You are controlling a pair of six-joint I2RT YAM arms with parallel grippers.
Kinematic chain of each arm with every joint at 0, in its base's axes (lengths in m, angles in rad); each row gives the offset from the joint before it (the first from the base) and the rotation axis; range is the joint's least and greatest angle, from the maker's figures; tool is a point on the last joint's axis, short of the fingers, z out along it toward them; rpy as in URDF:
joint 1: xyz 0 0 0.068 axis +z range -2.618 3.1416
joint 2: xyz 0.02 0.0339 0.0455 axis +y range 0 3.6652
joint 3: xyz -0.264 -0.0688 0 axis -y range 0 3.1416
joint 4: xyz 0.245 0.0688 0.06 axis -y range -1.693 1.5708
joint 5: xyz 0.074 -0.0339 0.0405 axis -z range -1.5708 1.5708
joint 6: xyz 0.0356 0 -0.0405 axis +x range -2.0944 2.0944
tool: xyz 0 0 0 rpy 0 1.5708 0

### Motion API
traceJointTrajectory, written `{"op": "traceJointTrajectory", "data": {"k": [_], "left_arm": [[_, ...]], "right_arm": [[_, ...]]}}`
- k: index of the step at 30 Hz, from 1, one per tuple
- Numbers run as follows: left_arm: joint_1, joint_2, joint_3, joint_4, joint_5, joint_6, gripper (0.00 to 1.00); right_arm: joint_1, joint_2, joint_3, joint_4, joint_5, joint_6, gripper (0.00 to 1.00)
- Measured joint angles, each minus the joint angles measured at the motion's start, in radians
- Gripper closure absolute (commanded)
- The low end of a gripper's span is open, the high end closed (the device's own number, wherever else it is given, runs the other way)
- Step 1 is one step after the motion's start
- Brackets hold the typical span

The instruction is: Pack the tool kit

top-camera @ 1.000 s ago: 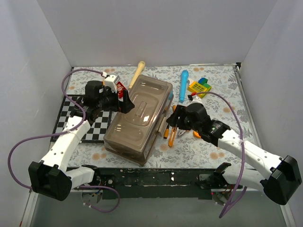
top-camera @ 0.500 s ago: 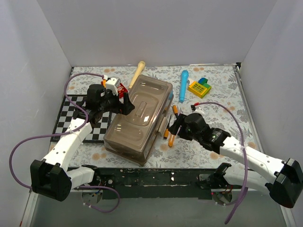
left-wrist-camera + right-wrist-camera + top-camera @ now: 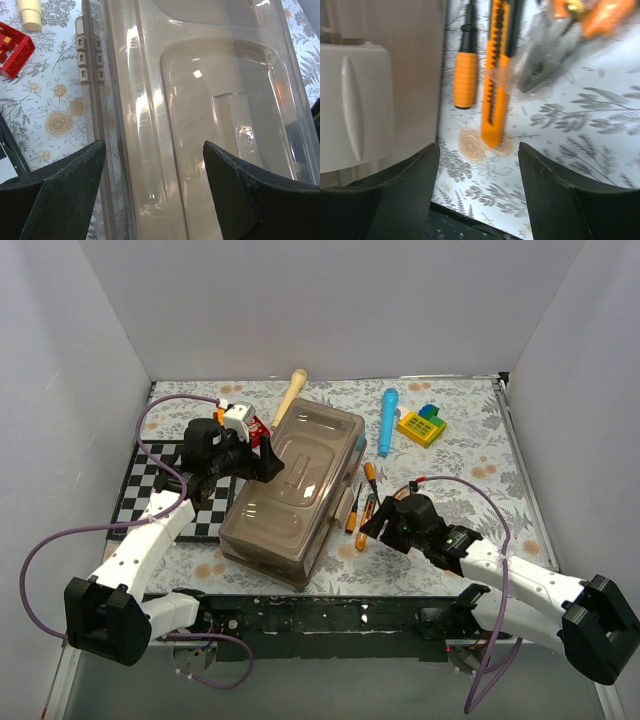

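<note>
Toolbox (image 3: 292,485): lid down, lies diagonally on counter (image 3: 470,475), left of centre, just beside checkered mat (image 3: 150,490).
Left jaws: released, spread wide, nothing held. Over far-left part of lid. One finger (image 3: 50,200) sits outside the hinge edge, the other (image 3: 250,195) over the lid recess. Contact w/ lid: cannot tell.
Right jaws: released, empty. Low over counter just right of toolbox, at near end of the loose tools.
Latch (image 3: 355,110): pale, on toolbox side wall, at left in right wrist view.
Loose tools: orange-handled screwdriver (image 3: 465,75), orange utility knife (image 3: 497,85) and pliers (image 3: 555,55) (blurred) lie side by side on counter, along toolbox's right long side, outside it. Screwdriver is nearest the wall.
Extra tool: another orange-handled piece (image 3: 370,478) a bit further back, same row.
Blue cylindrical tool (image 3: 386,420): back of counter, right of toolbox, apart from it.
Yellow toy block (image 3: 421,426): just right of the blue tool.
Wooden handle (image 3: 290,395): at toolbox's far end.
Red block (image 3: 14,49): on counter, left of hinge edge.
</note>
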Motion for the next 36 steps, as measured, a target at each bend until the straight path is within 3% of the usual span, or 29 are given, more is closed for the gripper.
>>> {"op": "traceJointTrajectory", "data": {"k": [13,36], "left_arm": [[0.000,-0.001,-0.003,0.006,0.000,-0.002,0.25],[0.000,0.000,-0.003,0.006,0.000,-0.002,0.26]], "right_arm": [[0.000,0.237,-0.015,0.340,-0.167,0.110,0.29],[-0.001,0.274,-0.190,0.715,-0.212,0.269,0.30]]}}
